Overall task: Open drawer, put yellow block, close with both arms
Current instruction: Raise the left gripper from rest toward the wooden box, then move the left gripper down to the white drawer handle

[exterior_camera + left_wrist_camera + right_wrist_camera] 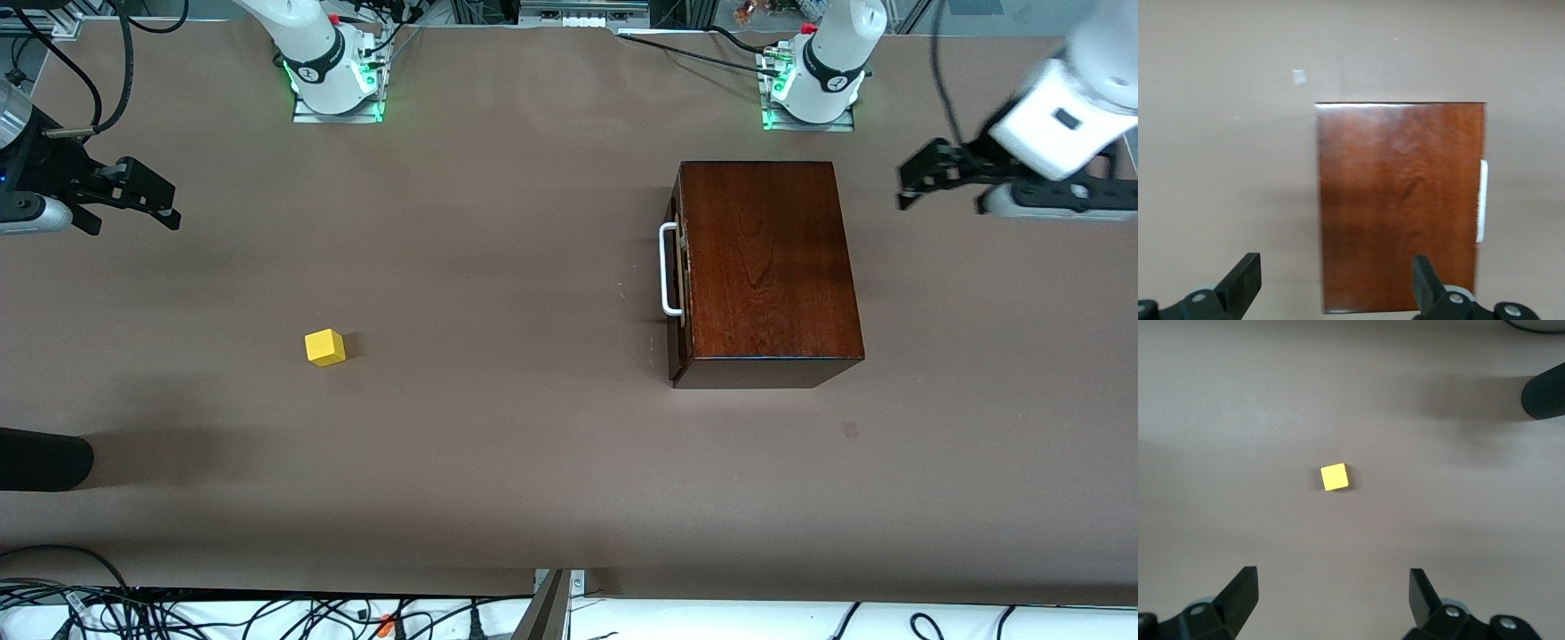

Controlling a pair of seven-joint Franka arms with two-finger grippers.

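1. Seen from the front, at about 5 o'clock of the right gripper (133,218) (1335,597): the yellow block (324,347) (1335,477), flat on the table (498,444), well apart from the fingers, untouched.
2. Right gripper: spread wide, grasping nothing, hanging over the table at the right arm's end.
3. Left gripper (907,187) (1335,280): likewise released and wide, holding nothing, up over the table at the left arm's end, just past the box (765,258) (1401,207), which sits at about 8 o'clock of it.
4. Drawer (680,267): pushed fully in, white handle (669,269) (1481,200) facing the block's end of the table; block at about 8 o'clock of it, well apart.
5. At about 8 o'clock of the block, near the table's edge: a black rounded object (44,458) (1545,390), clear of the stretch between block and drawer.
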